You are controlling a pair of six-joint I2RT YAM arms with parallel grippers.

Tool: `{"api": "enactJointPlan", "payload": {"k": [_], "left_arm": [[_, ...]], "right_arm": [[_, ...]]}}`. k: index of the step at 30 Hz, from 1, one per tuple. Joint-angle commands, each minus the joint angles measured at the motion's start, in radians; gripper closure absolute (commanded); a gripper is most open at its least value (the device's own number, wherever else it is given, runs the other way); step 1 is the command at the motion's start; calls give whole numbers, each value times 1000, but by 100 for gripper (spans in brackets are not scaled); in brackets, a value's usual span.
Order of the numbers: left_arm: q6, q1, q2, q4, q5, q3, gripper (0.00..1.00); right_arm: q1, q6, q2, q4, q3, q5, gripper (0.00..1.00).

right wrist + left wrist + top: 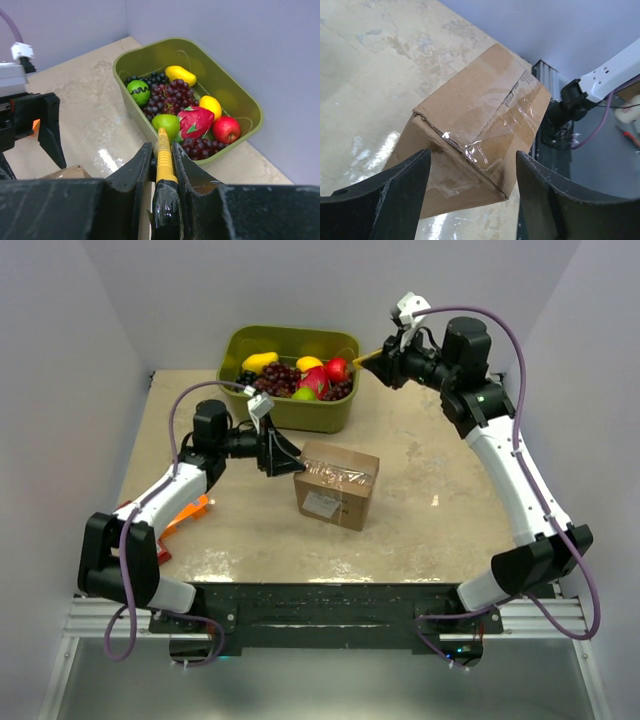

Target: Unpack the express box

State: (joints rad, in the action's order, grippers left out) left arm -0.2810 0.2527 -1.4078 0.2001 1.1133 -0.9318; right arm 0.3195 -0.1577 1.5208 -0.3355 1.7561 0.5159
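1. The express box point(337, 484) stood near the middle of the table point(430, 520), its flaps shut under clear tape and a white label on the side facing the arm bases
2. The left gripper point(285, 455) hung well above the table, just beside the box's left edge, with its jaws spread wide and nothing in them; in the wrist view its two fingers point(395, 190) framed the taped near corner of the box
3. The right gripper point(385, 361) hung raised near the far right of the table, well apart from the box, with its jaws closed on a yellow-and-black tool point(164, 160) whose yellow end pointed towards the bin
4. The olive-green bin point(300, 412) stood at the far edge, holding grapes, a red apple and other fruit
5. An orange package point(185, 515) lay by the left arm
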Motion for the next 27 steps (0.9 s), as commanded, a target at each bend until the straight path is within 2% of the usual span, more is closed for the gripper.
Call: {"api": "enactJointPlan", "payload": {"k": [1,12,14,19,24,27], "left_arm": [[-103,-13,-48,38,114,-58,28],[-93,-15,-135,-86,40,-29,30],[-92,-15,-148,-122,2,-21,31],[-96,-15,-197,-140,22,-15,33],[-124,-15,-207,-116,28,8,34],[-133,-16,-207,-110,28,21,34]], "right_arm": [[1,0,-50,43,-29,7,100],[139,-100,-56,-59,-65,165,100],[156,-94,-65,-51,-82,165,100],[223,-150,-88,-63,-167,141,100],[256,-138,-97,-54,-219,133,100],[291,-123,-122,-33,-251,61,100]]}}
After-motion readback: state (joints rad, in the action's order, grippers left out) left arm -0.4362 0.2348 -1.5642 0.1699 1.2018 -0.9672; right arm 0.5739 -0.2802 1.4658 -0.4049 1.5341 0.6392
